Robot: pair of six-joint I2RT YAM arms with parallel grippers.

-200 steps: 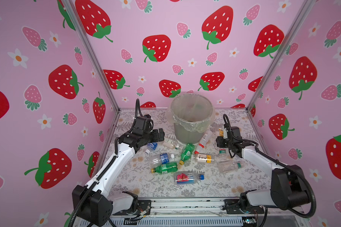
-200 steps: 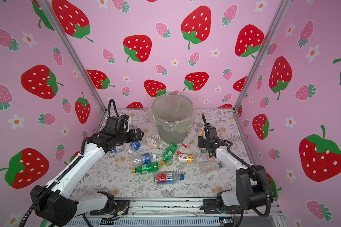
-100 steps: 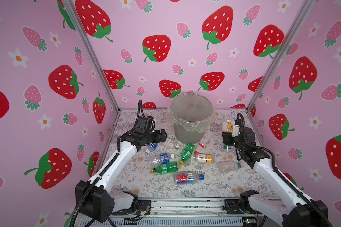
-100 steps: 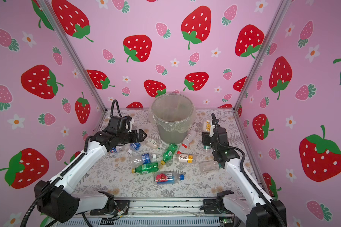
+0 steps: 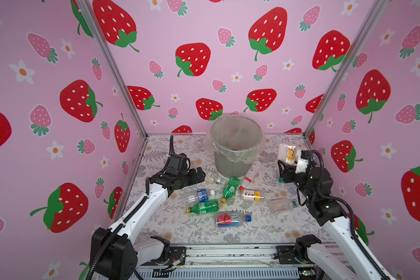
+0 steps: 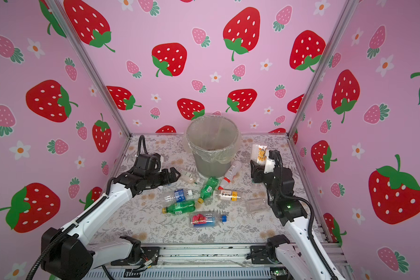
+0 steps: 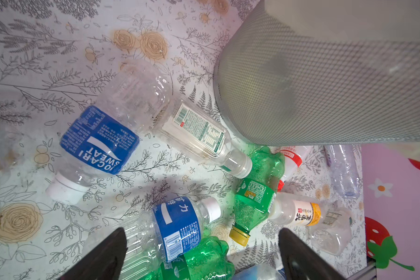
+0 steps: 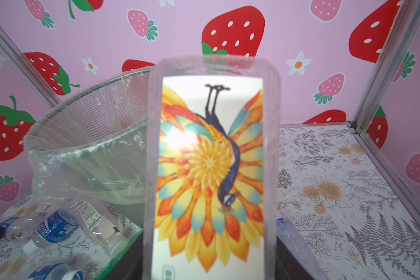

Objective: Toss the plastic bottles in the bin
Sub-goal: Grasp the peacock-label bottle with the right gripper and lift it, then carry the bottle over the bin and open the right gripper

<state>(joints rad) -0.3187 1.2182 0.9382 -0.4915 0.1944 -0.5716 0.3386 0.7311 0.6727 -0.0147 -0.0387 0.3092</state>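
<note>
- The right gripper [image 5: 287, 165] was clamped on a peacock-labelled bottle [image 5: 287, 151], held upright in the air to the right of the bin [image 5: 230, 167];
- the left gripper [image 5: 199, 174] stood wide open, raised above the other bottles [image 5: 229, 188] lying on the table [image 5: 180, 145] before the bin.

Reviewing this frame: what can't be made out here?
- Bin contents: top views, hazy liner hides them.
- Right claw tips: right wrist view, held bottle covers them.
- Green bottle: left wrist view, cut off by the frame edge.
</note>
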